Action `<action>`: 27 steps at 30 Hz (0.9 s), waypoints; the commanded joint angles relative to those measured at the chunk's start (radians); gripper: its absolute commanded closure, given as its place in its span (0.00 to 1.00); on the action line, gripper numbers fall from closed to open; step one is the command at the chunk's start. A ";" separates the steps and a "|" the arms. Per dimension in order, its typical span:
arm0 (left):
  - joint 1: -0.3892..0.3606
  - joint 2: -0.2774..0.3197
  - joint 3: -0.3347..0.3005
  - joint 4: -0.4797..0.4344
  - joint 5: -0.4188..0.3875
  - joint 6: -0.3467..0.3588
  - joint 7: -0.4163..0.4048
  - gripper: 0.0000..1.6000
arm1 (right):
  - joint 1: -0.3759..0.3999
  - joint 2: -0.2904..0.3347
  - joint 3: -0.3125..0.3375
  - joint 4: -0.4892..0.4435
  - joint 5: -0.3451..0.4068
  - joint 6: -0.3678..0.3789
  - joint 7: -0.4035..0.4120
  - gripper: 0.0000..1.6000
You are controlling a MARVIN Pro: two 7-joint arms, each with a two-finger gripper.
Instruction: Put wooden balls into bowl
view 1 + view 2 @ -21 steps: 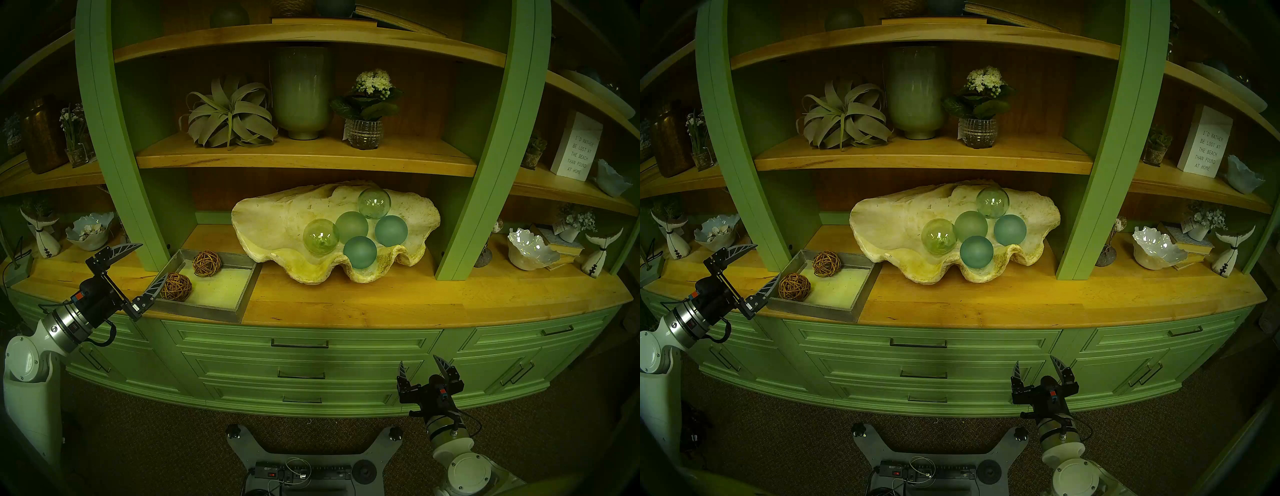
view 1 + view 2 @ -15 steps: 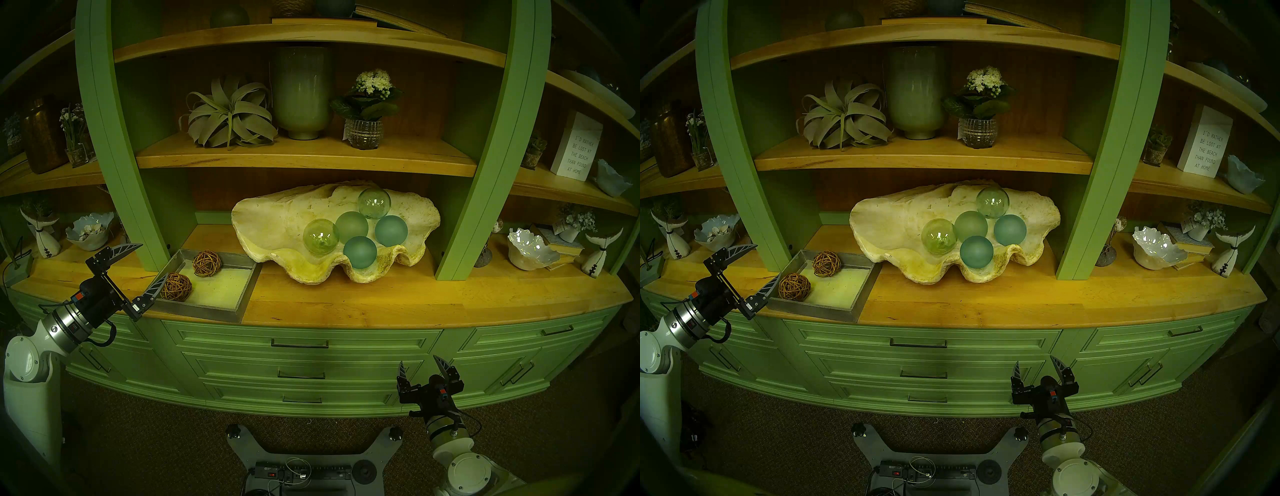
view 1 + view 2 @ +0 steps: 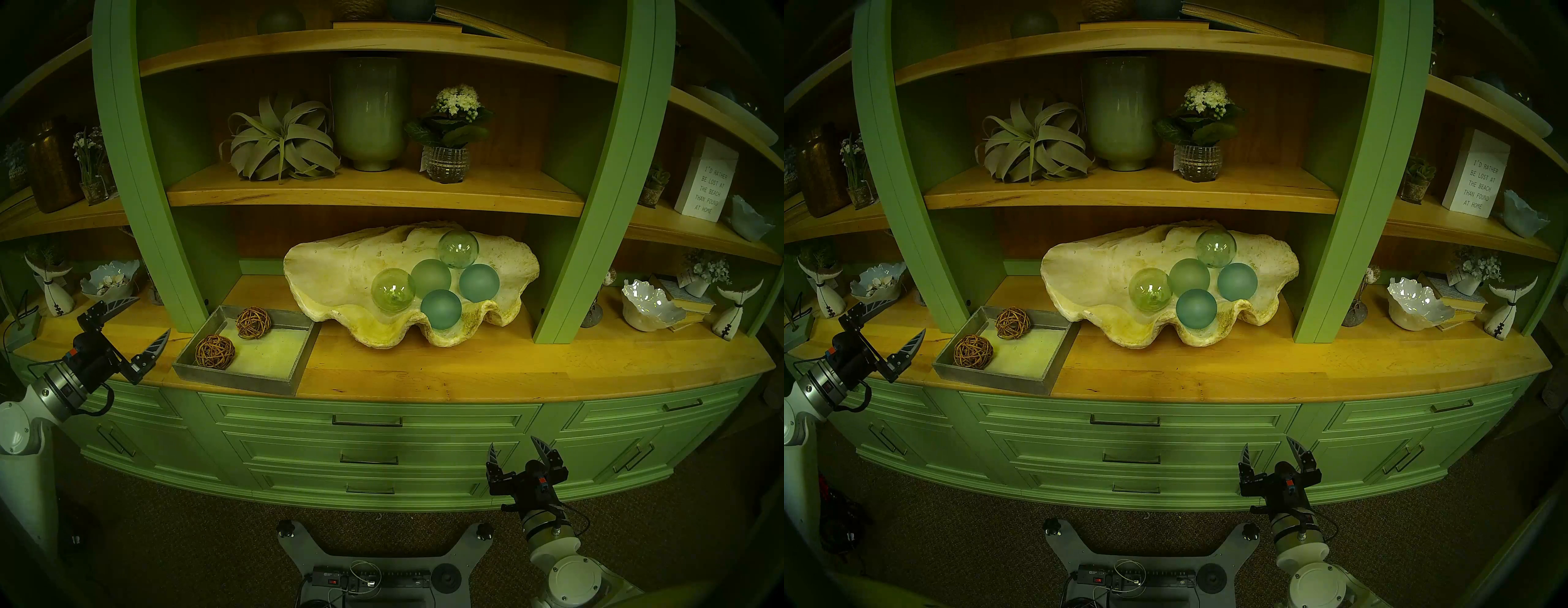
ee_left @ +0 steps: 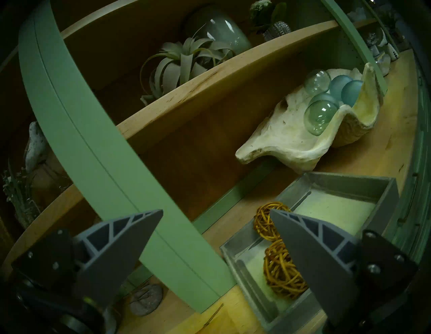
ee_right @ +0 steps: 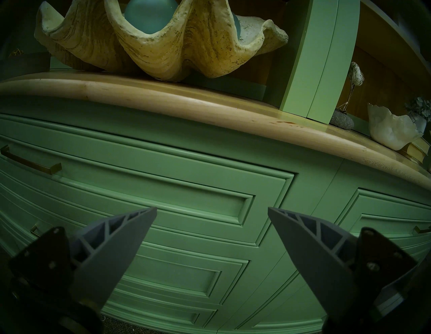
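The table [image 3: 424,373] is a curved wooden top over green drawer fronts [image 3: 367,420], set between two green uprights [image 3: 594,178] that carry wooden shelves above; brown carpet [image 3: 191,552] covers the floor in front. The landmark is the grey tray [image 3: 246,378], which sits at the table's front edge with its near wall almost flush with that edge. Both wooden balls lie inside the tray: one wooden ball [image 3: 215,351] at its near left corner, the other wooden ball [image 3: 253,322] against its far wall. The bowl [image 3: 331,271], a large cream clam shell with a wavy rim, stands just right of the tray and behind it (five glass spheres [image 3: 393,290] fill its right half, its left half bare). The left tool [image 3: 133,322] is held left of the tray, clear of its wall, fingers spread wide and holding nothing; in the left wrist view its right finger [image 4: 310,256] overlaps the near ball. Bare table extends from the tray's right wall along the front edge. The right tool [image 3: 515,451] hangs well below and right of the tray, before the drawers, fingers spread and empty.
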State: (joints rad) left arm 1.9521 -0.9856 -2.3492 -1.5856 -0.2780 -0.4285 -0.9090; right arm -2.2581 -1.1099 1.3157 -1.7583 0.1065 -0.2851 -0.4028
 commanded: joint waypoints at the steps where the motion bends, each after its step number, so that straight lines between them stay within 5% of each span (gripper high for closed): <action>1: -0.113 0.114 -0.009 0.009 0.034 0.008 -0.022 0.00 | 0.007 -0.002 0.000 -0.020 -0.001 -0.006 0.000 0.00; 12: -0.211 0.219 0.088 -0.046 0.086 0.048 -0.096 0.00 | 0.009 -0.003 -0.001 -0.014 -0.002 -0.006 0.001 0.00; 27: -0.341 0.341 0.306 0.061 -0.028 0.223 -0.095 0.00 | 0.011 -0.003 -0.002 -0.011 -0.002 -0.007 0.001 0.00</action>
State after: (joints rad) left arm 1.7151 -0.7235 -2.1202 -1.5373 -0.2258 -0.2682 -1.0225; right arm -2.2574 -1.1112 1.3135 -1.7455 0.1065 -0.2853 -0.4025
